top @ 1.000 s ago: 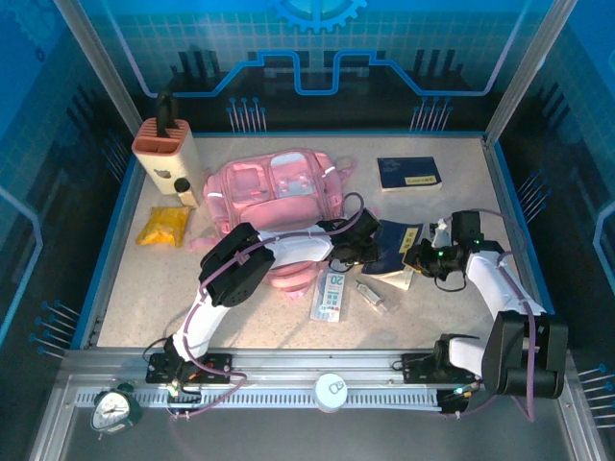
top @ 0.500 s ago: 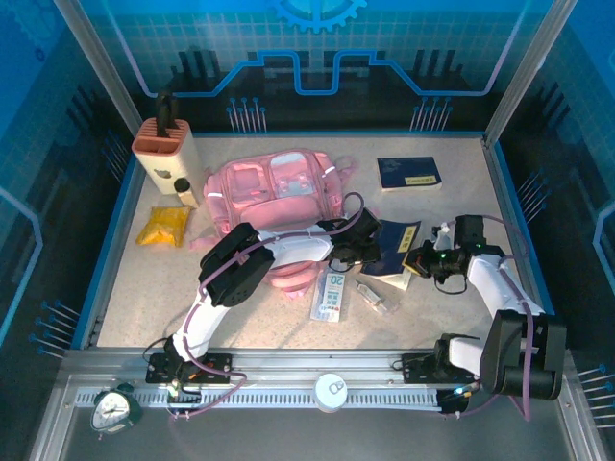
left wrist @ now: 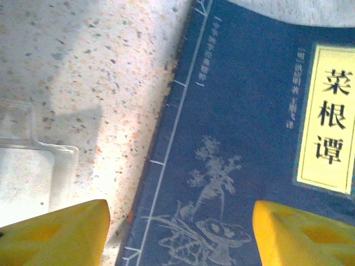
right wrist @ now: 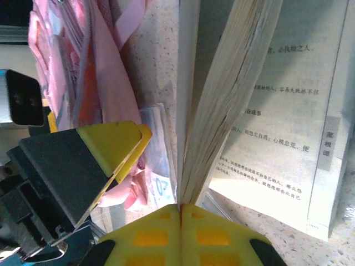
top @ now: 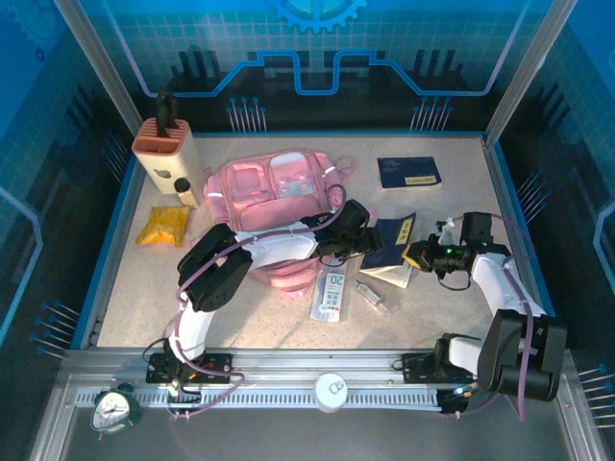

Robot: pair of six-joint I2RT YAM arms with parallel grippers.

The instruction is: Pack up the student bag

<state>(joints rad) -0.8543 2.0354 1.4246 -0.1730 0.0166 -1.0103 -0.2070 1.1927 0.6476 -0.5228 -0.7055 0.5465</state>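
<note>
Speckled beige table [top: 240, 312] lies under me, with blue walls around it. The student bag [top: 274, 197] lies toward the back of the table, left of centre and near the tan knife block [top: 165, 154]. My left arm reaches across the bag's near edge. My left fingers [top: 363, 242] stand wide apart with nothing between them, hovering over an open book [top: 396, 242]. One yellow tip is above its dark blue cover, the other above bare table beside a clear plastic piece [left wrist: 28, 160]. My right fingers [right wrist: 180, 224] are pressed tight together at the book's right edge, where the fanned pages meet their tips. Whether a leaf is caught there I cannot tell. A second blue book [top: 408, 173] lies well apart at the back right. A yellow packet [top: 163, 227] sits near the bag's left side.
</note>
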